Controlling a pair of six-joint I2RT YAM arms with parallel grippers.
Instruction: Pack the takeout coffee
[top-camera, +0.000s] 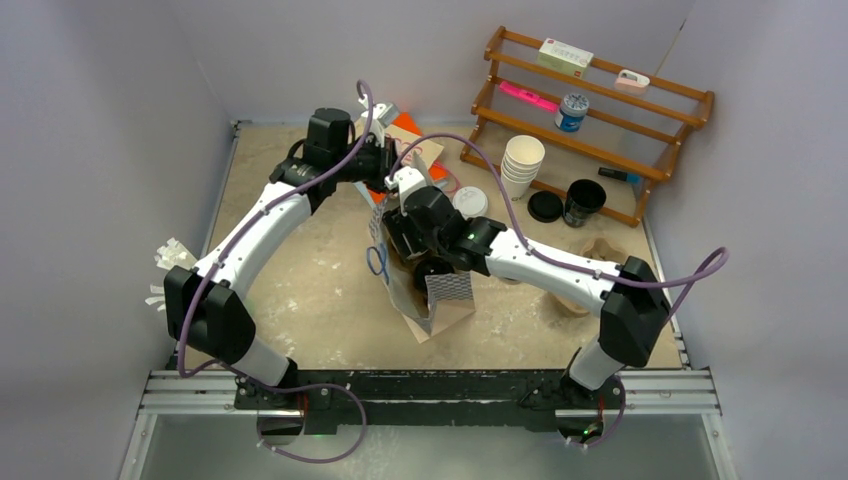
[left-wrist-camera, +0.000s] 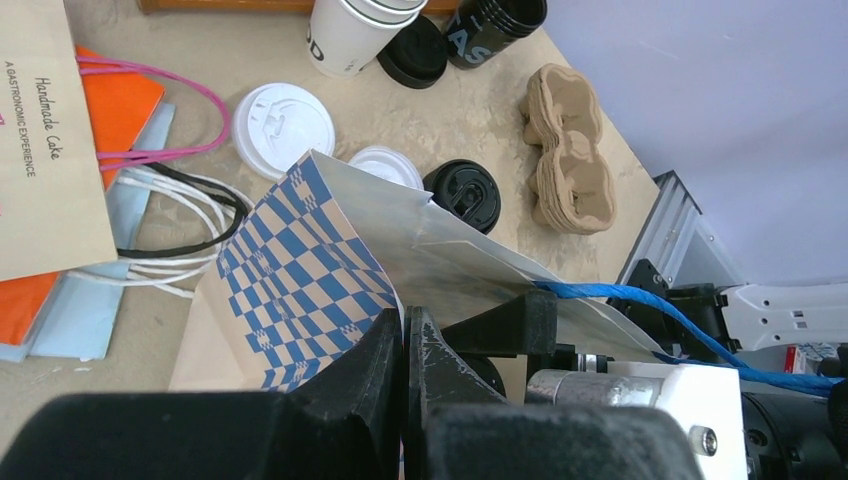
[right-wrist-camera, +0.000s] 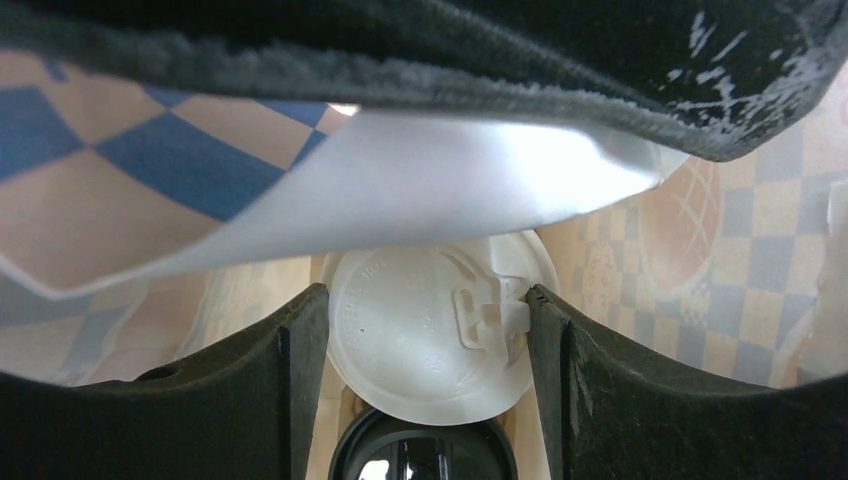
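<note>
Right claw (right-wrist-camera: 425, 315): jaws spread wide, both fingers pressed on the rim of the white-lidded coffee cup (right-wrist-camera: 400, 350), gripping it down inside the checkered paper bag (left-wrist-camera: 300, 270).

Left claw (left-wrist-camera: 405, 345): closed tight, pinching the bag's edge.

Black lid (left-wrist-camera: 465, 190) and small white lid (left-wrist-camera: 385, 165) on the bench (left-wrist-camera: 440, 110), just beyond the bag; can't tell if cups sit under them.

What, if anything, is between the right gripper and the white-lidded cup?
Nothing visible: the white-lidded cup sits directly between the fingers of the right gripper. A white fold of the bag only overhangs its lid's upper edge.
</note>
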